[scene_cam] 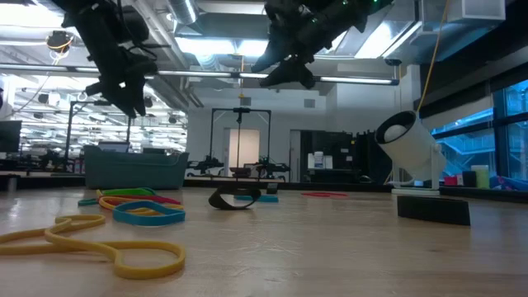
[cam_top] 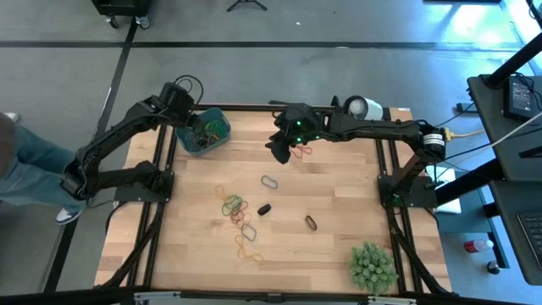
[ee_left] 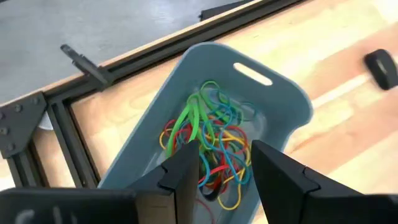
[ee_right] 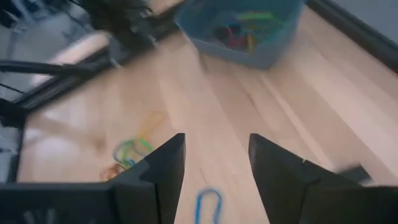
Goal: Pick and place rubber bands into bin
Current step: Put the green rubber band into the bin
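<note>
Hovering over the teal bin (cam_top: 203,133), the left gripper (ee_left: 225,168) stands released and empty above a tangle of bands already inside. Its partner, the right gripper (ee_right: 214,163), hangs spread and empty over the counter (cam_top: 339,195). Loose rubber bands (cam_top: 235,207) lie mid-counter, well apart from the bin. Light, floppy and thin, they likely want pinching across one strand, low against the wood.

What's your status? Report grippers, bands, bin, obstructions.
Left gripper open over the bin, empty. Right gripper open, empty, above mid-table. Tangle of rubber bands in bin; loose bands on table. Nothing blocking them.
</note>
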### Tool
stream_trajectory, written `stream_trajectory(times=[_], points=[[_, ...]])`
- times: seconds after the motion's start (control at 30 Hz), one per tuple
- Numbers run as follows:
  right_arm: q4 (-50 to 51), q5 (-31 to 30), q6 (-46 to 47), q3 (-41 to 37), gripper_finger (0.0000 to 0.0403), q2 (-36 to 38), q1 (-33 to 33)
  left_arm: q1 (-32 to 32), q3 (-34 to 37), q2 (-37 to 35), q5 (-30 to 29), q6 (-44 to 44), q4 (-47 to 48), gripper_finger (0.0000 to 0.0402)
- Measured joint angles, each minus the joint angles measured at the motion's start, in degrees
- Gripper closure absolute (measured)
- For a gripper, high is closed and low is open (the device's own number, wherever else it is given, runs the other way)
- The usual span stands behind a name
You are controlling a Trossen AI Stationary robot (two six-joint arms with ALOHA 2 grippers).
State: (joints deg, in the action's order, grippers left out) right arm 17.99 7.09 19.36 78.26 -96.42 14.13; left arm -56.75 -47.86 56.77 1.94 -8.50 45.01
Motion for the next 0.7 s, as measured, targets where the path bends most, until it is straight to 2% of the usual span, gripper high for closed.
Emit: stream_trajectory(times=[0.1, 0.2, 0.37, 0.43, 0.5, 0.6, 0.7], points=[[5.09, -2.54, 1.81, 0.0, 0.0236, 0.0, -0.4, 0.02, 0.0, -0.92, 2.04, 0.7, -0.02, 0.0261], [10.5, -4.41, 2.86, -0.02, 0.0265, 0.0, -0.92, 0.02, -0.01, -1.22, 4.2, -0.07, -0.08, 0.0265], [16.95, -4.95, 0.64, -0.02, 0.0361, 0.02, -1.58, 2.08, -0.02, -1.24, 6.28, -1.95, 0.41, 0.0272], [19.84, -5.09, -1.86, -0.02, 0.0391, 0.02, -1.79, 5.26, -0.02, -1.28, 6.34, -2.65, 0.85, 0.0272], [22.5, -5.06, -3.37, -0.02, 0.0395, 0.02, -2.07, 9.8, -0.02, -1.28, 5.23, -3.96, 0.92, 0.0272], [26.9, -5.32, -5.46, -0.06, 0.0399, 0.02, -2.64, 18.16, 0.0, -1.28, -0.08, -7.67, 0.49, 0.0272], [29.2, -8.29, -7.23, -1.23, 0.04, 0.19, -3.27, 26.65, -0.02, -1.28, -5.75, -13.6, -1.35, 0.0269]])
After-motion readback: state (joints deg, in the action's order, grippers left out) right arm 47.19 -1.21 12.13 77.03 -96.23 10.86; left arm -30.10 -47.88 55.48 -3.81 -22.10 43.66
